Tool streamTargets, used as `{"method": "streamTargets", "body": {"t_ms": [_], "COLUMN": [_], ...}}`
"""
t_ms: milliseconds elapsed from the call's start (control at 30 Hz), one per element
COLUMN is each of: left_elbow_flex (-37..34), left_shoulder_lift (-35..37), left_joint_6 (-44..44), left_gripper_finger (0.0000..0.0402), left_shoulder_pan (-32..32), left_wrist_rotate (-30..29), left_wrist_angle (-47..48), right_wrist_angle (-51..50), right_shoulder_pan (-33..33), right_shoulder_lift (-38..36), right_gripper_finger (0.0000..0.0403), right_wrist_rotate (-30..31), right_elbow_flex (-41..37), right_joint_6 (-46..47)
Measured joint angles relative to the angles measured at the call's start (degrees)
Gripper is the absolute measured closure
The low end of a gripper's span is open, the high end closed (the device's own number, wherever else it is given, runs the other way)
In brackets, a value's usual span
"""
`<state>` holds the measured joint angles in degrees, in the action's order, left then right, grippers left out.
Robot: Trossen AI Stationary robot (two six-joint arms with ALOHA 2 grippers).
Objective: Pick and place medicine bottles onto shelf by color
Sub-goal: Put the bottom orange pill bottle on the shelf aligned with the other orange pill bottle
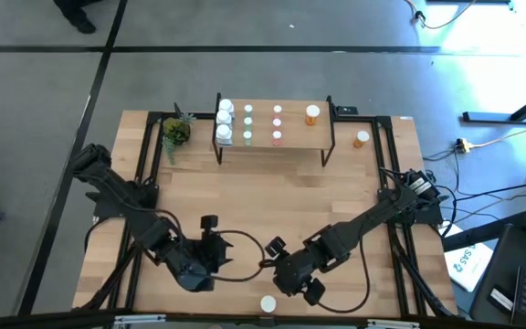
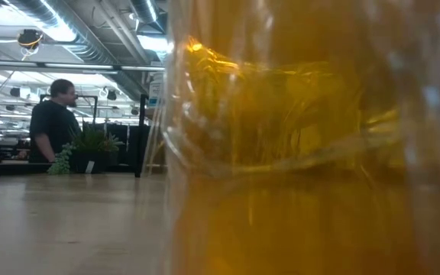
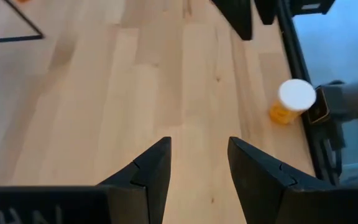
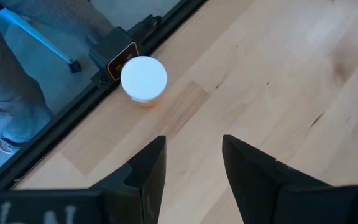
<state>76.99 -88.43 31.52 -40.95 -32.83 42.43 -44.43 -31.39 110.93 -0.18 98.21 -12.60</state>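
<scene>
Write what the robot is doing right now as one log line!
left pincer: open, empty | right pincer: open, empty | orange bottle: near table edge, loose | shelf: bottles in color rows

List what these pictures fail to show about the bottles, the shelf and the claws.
- Low view: an orange bottle right at the lens blocks most of the picture; most of the shelf and both claws are hidden behind it.
- High view: bottles on the shelf are too small to read labels or count surely.
- High view: the near-edge bottle shows only its white cap.
- Wrist views: left claw and right claw stand open and empty; the shelf lies mostly outside the left view and fully outside the right.
</scene>
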Motion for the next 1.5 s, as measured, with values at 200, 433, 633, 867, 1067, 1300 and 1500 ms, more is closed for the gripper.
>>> {"method": "streamTargets", "body": {"t_ms": [200,433,633,867,1067,1300,1500], "left_elbow_flex": [0.02,0.02,0.02,0.02,0.02,0.02,0.02], "left_shoulder_lift": [4.63,5.56,5.56,5.56,5.56,5.53,5.53], "left_joint_6": [1.10,-0.14,-2.08,-2.11,-2.11,-2.11,-2.13], "left_gripper_finger": [0.0250,0.0250,0.0250,0.0250,0.0250,0.0250,0.0250], "left_shoulder_pan": [-2.35,-4.13,-4.02,-4.00,-3.96,-3.96,-3.96], "left_wrist_rotate": [-3.30,-4.34,-1.96,-1.71,-1.73,-1.73,-1.76], "left_wrist_angle": [1.57,2.17,1.95,1.91,1.73,1.67,1.67], "right_wrist_angle": [0.03,0.18,1.38,1.86,2.01,2.85,4.65], "right_shoulder_pan": [-0.51,-1.06,-1.76,-1.75,-1.82,-1.78,-1.78], "right_shoulder_lift": [0.00,0.00,0.00,0.00,0.00,0.00,0.00], "right_gripper_finger": [0.0242,0.0242,0.0242,0.0242,0.0242,0.0242,0.0242], "right_wrist_rotate": [0.06,0.05,0.06,0.10,0.06,0.10,0.10], "right_elbow_flex": [0.00,-0.02,-0.02,-0.05,-0.07,-0.09,-0.11], "right_joint_6": [-0.01,-1.19,-3.12,-3.13,-3.11,-2.92,-2.91]}}
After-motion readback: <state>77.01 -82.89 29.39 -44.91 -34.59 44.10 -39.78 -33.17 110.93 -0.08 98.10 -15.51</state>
